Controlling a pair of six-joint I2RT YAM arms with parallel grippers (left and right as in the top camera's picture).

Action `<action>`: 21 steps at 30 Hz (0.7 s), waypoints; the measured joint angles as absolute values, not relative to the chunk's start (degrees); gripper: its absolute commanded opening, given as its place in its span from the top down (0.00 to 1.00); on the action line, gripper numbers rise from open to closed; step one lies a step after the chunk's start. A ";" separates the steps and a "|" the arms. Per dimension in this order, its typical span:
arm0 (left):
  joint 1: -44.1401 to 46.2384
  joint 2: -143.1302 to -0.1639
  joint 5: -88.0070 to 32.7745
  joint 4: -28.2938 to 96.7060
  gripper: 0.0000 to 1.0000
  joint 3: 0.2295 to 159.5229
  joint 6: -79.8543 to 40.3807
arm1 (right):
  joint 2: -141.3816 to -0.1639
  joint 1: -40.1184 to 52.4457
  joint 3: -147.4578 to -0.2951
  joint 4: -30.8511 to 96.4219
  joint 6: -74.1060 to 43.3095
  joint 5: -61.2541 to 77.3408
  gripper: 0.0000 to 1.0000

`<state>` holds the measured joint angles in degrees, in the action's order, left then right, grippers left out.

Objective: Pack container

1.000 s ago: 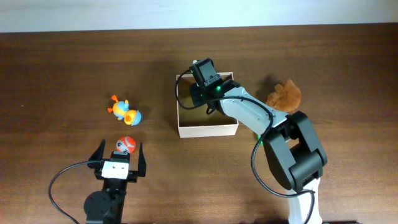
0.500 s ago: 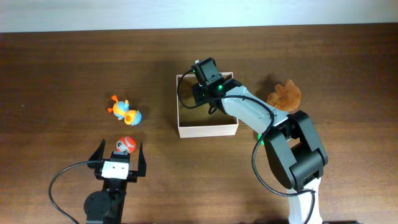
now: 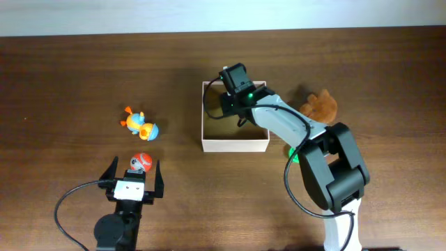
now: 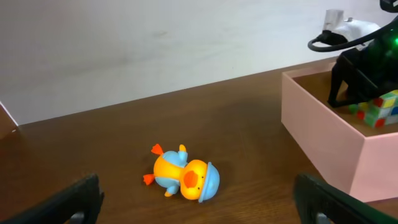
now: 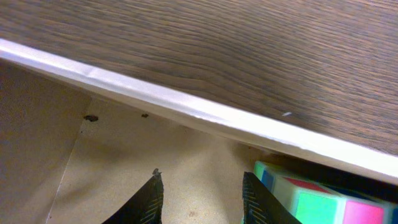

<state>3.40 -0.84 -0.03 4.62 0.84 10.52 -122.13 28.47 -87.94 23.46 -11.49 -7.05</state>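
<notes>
the container (image 3: pixel 235 145) sits near the middle of the tabletop (image 3: pixel 70 70), a bit closer to the far edge. it is open on top, with pale walls and a tan floor.

the right gripper (image 3: pixel 223 113) is down inside the container, by its far left corner. its two fingers (image 5: pixel 154 190) are a little apart, and only the box floor shows in the gap. a cube (image 5: pixel 311 199) with many colours lies in the box just beside one finger, against the far wall.

the right arm stands at the near edge, toward the right corner. it goes up, bends at the elbow, and leans far and left over the right wall of the box. its wrist tips down into the box.

a brown soft toy (image 3: pixel 320 106) lies just right of the container, partly under the arm.

a yellow and blue duck toy (image 3: pixel 140 123) lies well left of the box.

the left gripper (image 3: pixel 134 167) is by the near edge, on the left side, pointing at the far edge. its jaws are wide apart. from above, a red and white ball toy (image 3: pixel 141 162) shows between the finger tips. i cannot tell if it touches them.
</notes>
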 measured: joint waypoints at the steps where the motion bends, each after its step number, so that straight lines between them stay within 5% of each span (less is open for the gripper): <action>1: 3.40 -0.84 -0.03 4.60 0.01 0.84 10.52 | -122.13 28.27 -87.94 23.53 -11.44 -7.07 0.64; 21: 3.40 -0.84 -0.03 4.62 0.01 0.84 10.52 | -122.13 35.46 -87.94 24.01 -8.99 -6.59 0.63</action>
<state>3.40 -0.84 -0.03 4.62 0.84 10.52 -122.13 35.46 -87.94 24.01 -8.99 -6.59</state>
